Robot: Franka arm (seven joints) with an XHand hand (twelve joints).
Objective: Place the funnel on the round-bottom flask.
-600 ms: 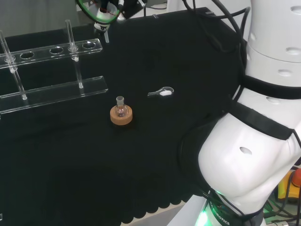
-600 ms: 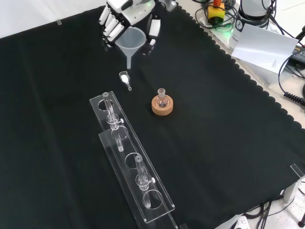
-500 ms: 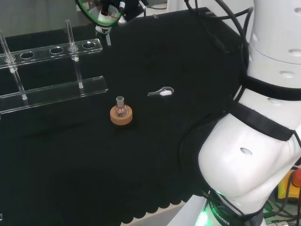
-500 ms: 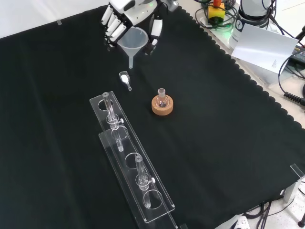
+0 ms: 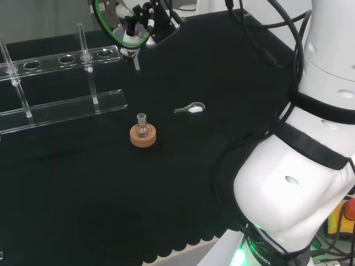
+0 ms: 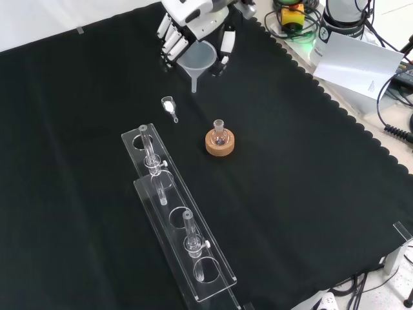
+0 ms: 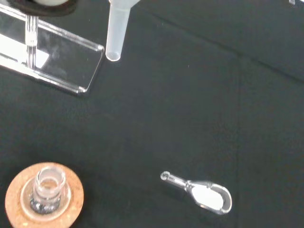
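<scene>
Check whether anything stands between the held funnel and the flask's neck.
Nothing visible does. The hand holds the funnel above the cloth, and the flask on its cork ring stands open-necked. The small scoop lies flat, off to the side.

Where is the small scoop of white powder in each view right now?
Head view: scoop, right of the flask's cork ring.
Front view: scoop, upper left of the cork ring.
Wrist view: scoop, cork ring alongside.
Shared landmark: the cork ring.
</scene>
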